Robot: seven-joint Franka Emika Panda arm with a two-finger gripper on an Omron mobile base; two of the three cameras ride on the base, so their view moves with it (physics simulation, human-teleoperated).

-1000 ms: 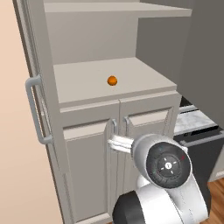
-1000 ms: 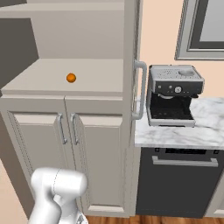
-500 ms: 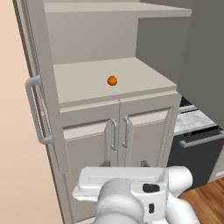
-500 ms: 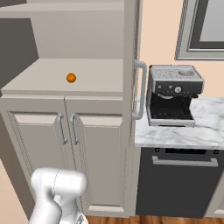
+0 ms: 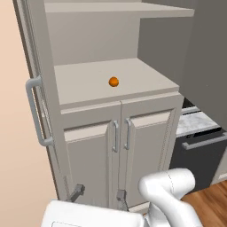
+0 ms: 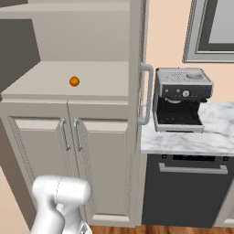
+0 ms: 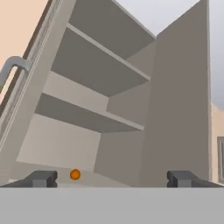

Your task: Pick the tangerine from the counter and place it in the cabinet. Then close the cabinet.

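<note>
On the cabinet's [image 5: 102,82] lowest open shelf sits the tangerine [image 5: 113,81], already placed. Down low, well apart from it, hangs the gripper [image 7: 111,178], fingers spread wide and empty. Left to do: swinging both doors shut.

We see a bright-orange tangerine [image 5: 113,82] on a plain beige shelf of the beige-grey cabinet [image 5: 88,53], whose bar handle [image 5: 36,111] is light grey. The counter [image 6: 192,137] is white marbled with grey veins, above a dark front [image 6: 187,192]. The coffee machine [image 6: 180,98] is silver and black. The wall [image 6: 167,32] is peach, the floor [image 5: 208,201] reddish-brown wood, and our arm [image 6: 57,205] white.
</note>
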